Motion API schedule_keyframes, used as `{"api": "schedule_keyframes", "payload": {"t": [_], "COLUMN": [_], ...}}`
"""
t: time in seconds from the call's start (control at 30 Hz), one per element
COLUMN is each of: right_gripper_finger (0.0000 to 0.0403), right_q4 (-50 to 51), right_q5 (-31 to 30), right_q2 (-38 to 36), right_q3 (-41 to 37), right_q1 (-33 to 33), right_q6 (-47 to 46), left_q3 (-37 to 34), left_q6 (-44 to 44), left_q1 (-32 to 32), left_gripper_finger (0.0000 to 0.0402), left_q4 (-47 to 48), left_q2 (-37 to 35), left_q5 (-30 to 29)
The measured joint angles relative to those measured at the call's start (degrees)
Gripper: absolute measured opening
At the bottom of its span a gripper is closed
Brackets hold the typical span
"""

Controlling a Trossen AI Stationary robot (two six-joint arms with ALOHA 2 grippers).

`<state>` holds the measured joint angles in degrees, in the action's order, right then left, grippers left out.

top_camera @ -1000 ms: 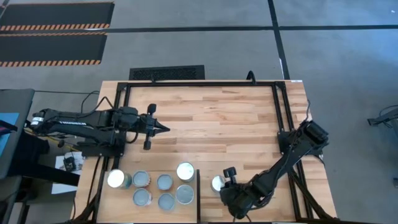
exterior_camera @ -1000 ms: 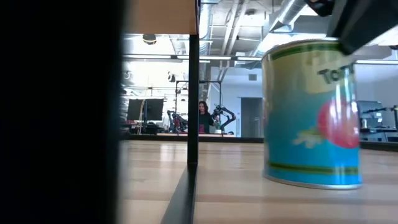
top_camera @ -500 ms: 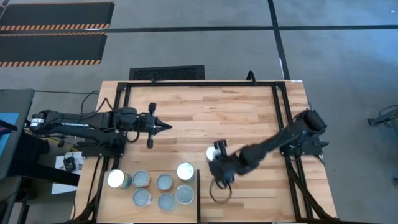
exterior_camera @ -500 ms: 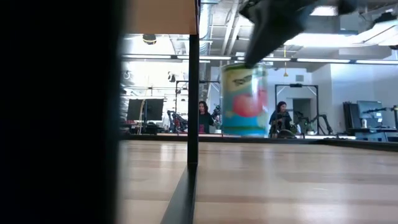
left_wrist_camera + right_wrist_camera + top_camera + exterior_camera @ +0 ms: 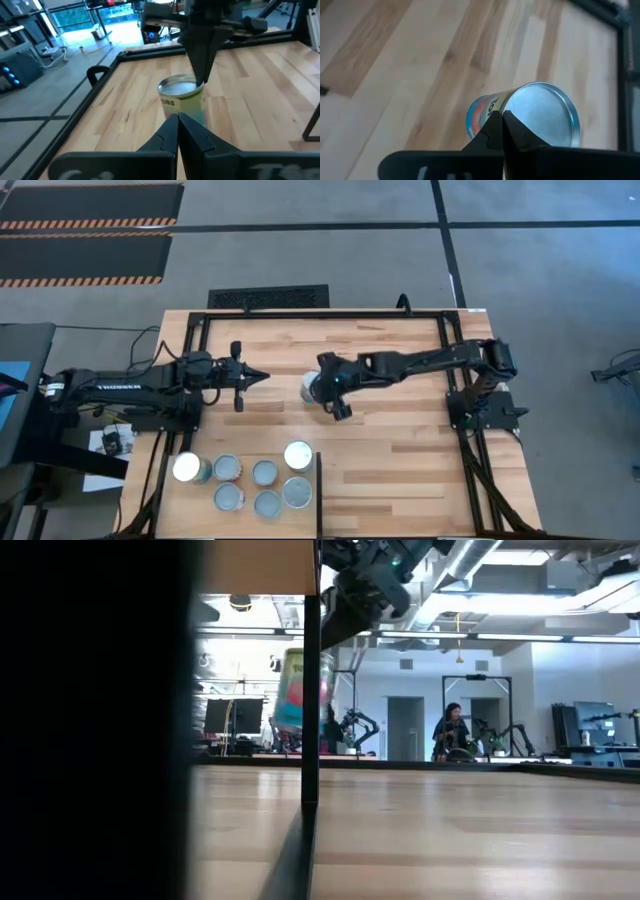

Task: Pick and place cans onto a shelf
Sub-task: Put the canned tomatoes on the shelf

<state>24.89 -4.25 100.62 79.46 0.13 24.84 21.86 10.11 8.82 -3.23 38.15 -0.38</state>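
High view: can [image 5: 310, 386] sits right at the tips of the right claw [image 5: 322, 383], mid-table, well apart from the shelf [image 5: 195, 505]. Fingers are together, touching the can's top rim. I cannot tell if they nip it. Risk: a bare rim hold slips and the can tips or rolls. Left claw [image 5: 262, 376] is together, pointing at the can from near by — a bump is possible.

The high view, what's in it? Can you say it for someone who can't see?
The right claw is shut beside a can in the middle of a wooden table. The left claw is shut too, pointing at that can from the left. Seven more cans sit at the table's near edge.
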Motion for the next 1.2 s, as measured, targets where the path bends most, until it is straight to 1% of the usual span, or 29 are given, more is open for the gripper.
{"api": "schedule_keyframes", "payload": {"t": [0.1, 0.2, 0.27, 0.33, 0.4, 0.5, 0.57, 0.63, 0.7, 0.77, 0.83, 1.07, 1.2], "right_gripper_finger": [0.0003, 0.0003, 0.0003, 0.0003, 0.0003, 0.0003, 0.0003, 0.0003, 0.0003, 0.0003, 0.0004, 0.0005, 0.0018], "right_q4": [-2.81, -5.93, -3.58, -5.22, -2.47, -1.68, -2.09, -0.81, -3.36, -1.27, -2.86, -1.94, -1.97], "right_q5": [2.91, 4.81, 5.12, 5.32, 5.36, 5.77, 6.06, 6.03, 5.88, 5.92, 6.5, 7.36, 7.34], "right_q2": [0.04, 2.93, 5.02, 8.15, 10.04, 12.7, 14.27, 14.71, 15.8, 15.94, 16.56, 16.96, 16.96], "right_q3": [0.0, 1.19, 2.38, 5.2, 7.3, 10.17, 11.91, 12.1, 12.39, 12.14, 12.22, 12.24, 12.24], "right_q1": [-1.55, -2.15, -2.54, -2.42, -2.53, -2.75, -2.92, -2.92, -2.96, -3.06, -3.24, -3.31, -3.15], "right_q6": [2.14, 2.79, 3.89, 5.05, 5.17, 5.68, 5.68, 5.74, 6.07, 5.58, 5.4, 5.18, 4.64], "left_q3": [-0.73, -1.09, -1.13, -1.14, -1.18, -1.29, -1.05, -1.25, -1.07, -1.2, -1.09, -1.15, -1.15], "left_q6": [0.0, -0.02, -0.02, 0.13, 0.14, 0.17, 0.17, 0.13, 0.17, 0.14, 0.15, -0.15, -0.13], "left_q1": [0.78, 1.54, 1.9, 2.07, 2.12, 2.16, 2.16, 2.16, 2.16, 2.16, 2.16, 2.13, 2.12], "left_gripper_finger": [0.0, 0.0, 0.0, 0.0, 0.0, 0.0, 0.0, 0.0, 0.0, 0.0, 0.0, 0.0, 0.0], "left_q4": [-0.12, -0.15, -0.36, -0.49, -0.61, 0.76, -0.04, 1.15, 0.64, 1.36, 1.17, 1.15, 1.27], "left_q2": [0.05, 0.09, 0.07, 0.02, 0.18, 0.3, 1.2, 1.26, 2.05, 2.25, 2.95, 4.45, 5.46], "left_q5": [0.01, 0.02, 0.0, 0.05, 0.1, 0.07, 0.11, 0.07, 0.1, 0.09, 0.09, 0.19, 0.22]}}
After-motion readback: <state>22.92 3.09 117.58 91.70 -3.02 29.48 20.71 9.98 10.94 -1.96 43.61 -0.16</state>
